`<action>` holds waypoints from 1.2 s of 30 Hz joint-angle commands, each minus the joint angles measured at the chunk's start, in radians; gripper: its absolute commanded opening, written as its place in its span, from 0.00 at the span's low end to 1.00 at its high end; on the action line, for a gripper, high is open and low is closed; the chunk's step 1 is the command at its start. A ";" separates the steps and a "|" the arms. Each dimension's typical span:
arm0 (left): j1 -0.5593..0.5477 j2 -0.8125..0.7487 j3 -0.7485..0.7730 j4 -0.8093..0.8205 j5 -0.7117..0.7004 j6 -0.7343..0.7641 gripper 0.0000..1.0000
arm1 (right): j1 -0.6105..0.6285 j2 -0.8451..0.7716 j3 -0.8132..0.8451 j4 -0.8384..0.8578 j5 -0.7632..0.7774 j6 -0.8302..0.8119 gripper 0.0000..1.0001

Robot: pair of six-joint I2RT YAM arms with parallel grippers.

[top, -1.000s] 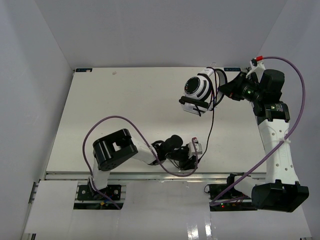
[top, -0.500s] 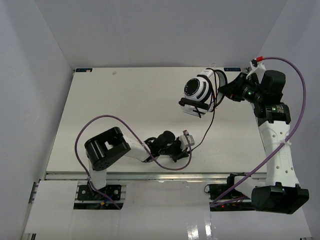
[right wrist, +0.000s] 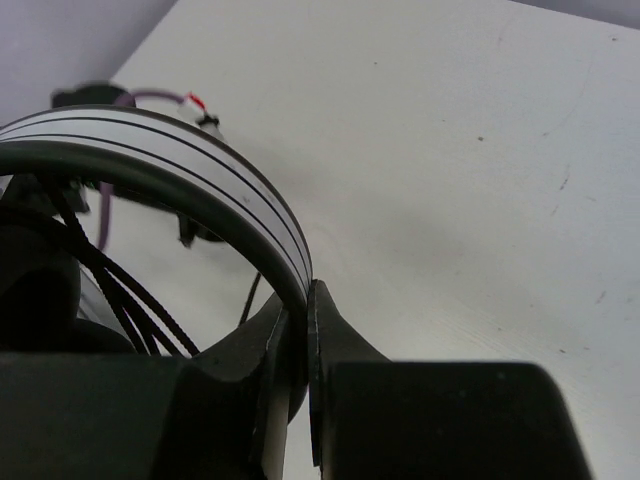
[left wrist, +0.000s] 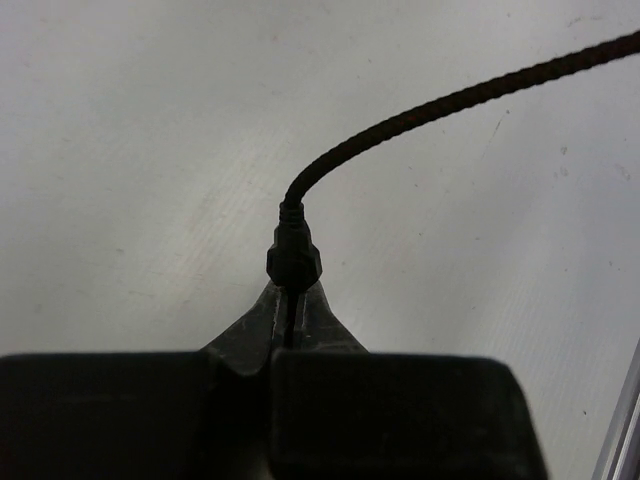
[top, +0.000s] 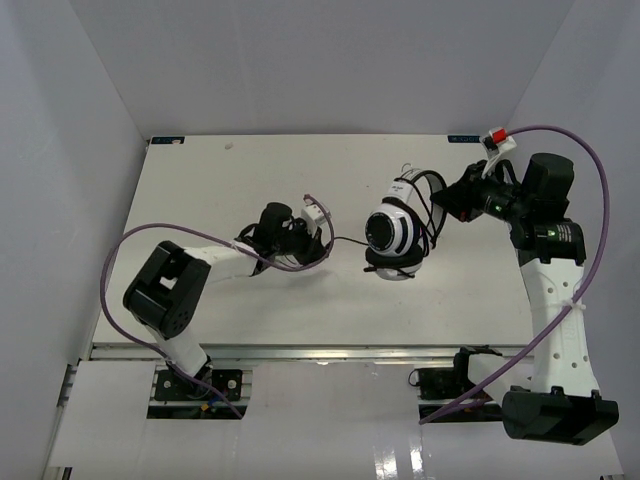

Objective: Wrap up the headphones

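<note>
Your left gripper (left wrist: 293,292) pinches the cable (left wrist: 450,100) end over the table (top: 200,200) middle; your right gripper (right wrist: 308,305), further right, clamps the headphones (top: 393,235) by the headband.

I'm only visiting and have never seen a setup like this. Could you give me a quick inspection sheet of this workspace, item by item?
Surface: white table, with a few faint marks.
Job's things: headphones held by the striped white headband; thin black cable runs from them toward the left arm.
Clutter: nothing seen.
Grippers: left gripper shut on the thin black cable; right gripper shut on the headband.
Cables: purple robot cables loop along both arms.
Surroundings: plain white walls on three sides.
</note>
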 commanded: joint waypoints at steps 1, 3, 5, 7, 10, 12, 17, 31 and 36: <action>0.067 -0.049 0.181 -0.236 0.048 0.083 0.00 | 0.026 -0.047 -0.024 -0.109 -0.077 -0.281 0.08; 0.083 -0.042 0.262 -0.337 0.031 0.091 0.00 | 0.043 -0.072 -0.059 -0.124 0.013 -0.376 0.08; 0.092 -0.045 0.326 -0.409 0.013 0.082 0.00 | 0.048 -0.100 -0.102 -0.105 0.112 -0.438 0.08; 0.092 -0.053 0.421 -0.474 0.017 0.032 0.00 | 0.076 -0.119 -0.167 -0.073 0.199 -0.464 0.08; 0.093 -0.070 0.558 -0.541 0.065 -0.038 0.00 | 0.086 -0.123 -0.221 0.000 0.326 -0.431 0.08; 0.093 -0.077 0.616 -0.562 0.110 -0.129 0.00 | 0.098 -0.120 -0.240 0.048 0.404 -0.392 0.08; 0.075 -0.099 0.720 -0.575 0.316 -0.468 0.00 | 0.201 -0.095 -0.276 0.226 0.805 -0.242 0.08; -0.239 -0.110 0.612 -0.269 0.134 -0.961 0.00 | 0.362 0.126 -0.165 0.421 1.131 0.110 0.08; -0.344 -0.138 0.447 -0.128 -0.118 -1.072 0.01 | 0.357 0.181 -0.089 0.425 1.121 0.170 0.08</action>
